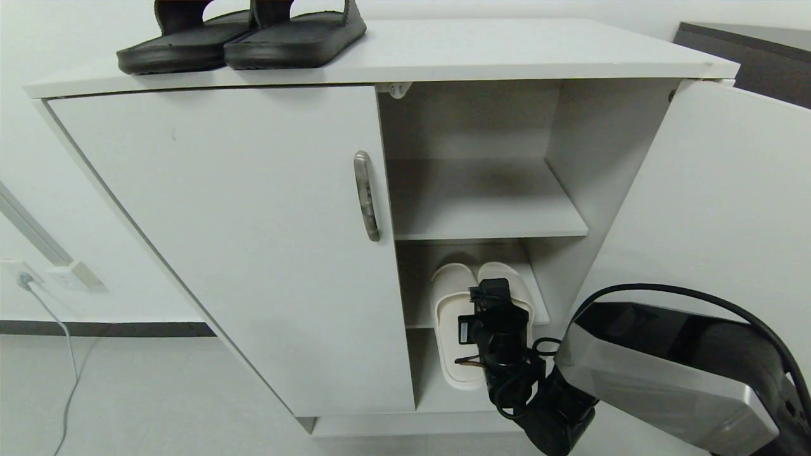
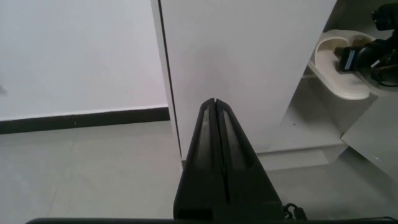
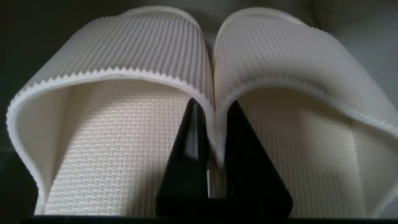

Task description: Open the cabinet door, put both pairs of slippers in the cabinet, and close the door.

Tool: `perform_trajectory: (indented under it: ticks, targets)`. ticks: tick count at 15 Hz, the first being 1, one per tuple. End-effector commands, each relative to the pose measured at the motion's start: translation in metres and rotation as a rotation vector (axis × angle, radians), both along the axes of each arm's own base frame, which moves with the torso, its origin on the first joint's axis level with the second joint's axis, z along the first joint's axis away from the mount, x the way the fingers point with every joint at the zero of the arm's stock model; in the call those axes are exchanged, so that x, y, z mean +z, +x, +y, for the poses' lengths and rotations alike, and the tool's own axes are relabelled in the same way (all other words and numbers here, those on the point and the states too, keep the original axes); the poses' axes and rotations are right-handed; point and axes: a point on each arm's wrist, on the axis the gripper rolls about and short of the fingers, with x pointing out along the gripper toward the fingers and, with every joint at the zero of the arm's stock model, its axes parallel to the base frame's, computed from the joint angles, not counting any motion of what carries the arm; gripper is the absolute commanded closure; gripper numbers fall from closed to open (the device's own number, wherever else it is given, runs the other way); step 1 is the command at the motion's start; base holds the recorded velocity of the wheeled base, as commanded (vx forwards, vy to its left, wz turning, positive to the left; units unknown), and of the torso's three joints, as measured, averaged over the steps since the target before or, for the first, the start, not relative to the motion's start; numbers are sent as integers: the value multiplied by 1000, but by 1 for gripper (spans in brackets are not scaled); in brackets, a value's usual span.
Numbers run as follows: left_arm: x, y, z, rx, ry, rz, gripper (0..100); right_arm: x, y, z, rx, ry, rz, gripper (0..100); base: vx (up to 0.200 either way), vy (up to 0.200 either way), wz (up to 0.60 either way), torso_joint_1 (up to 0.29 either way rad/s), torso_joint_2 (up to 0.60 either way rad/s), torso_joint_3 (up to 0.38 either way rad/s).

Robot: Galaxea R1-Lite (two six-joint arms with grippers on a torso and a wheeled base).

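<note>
Right fingers (image 3: 193,155) pinch both white slippers' (image 3: 118,81) inner edges; released while overhanging the shelf (image 1: 540,307) beneath, they could tip out. Left fingers (image 2: 208,143) clenched.

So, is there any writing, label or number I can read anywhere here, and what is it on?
No text reads clearly.
The label on the right gripper: too small to read.
The cabinet, black slippers, white slippers: no print visible.

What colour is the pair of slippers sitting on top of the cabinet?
Black. The slippers on the cabinet top show best in the head view.
</note>
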Motion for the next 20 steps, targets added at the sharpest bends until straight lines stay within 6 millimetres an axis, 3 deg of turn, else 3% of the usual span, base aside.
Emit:
perform_trajectory:
  ticks: [1, 12, 20]
  targets:
    - [0, 0, 0, 1, 0, 1, 100, 5, 9, 1, -10, 10, -4, 100, 0, 0, 0, 0, 0, 0]
    - [0, 0, 0, 1, -1, 0, 100, 15, 76, -4, -71, 11, -2, 100, 0, 0, 0, 0, 0, 0]
    - [0, 0, 0, 4, -7, 0, 100, 4, 83, 3, 3, -12, 14, 100, 0, 0, 0, 0, 0, 0]
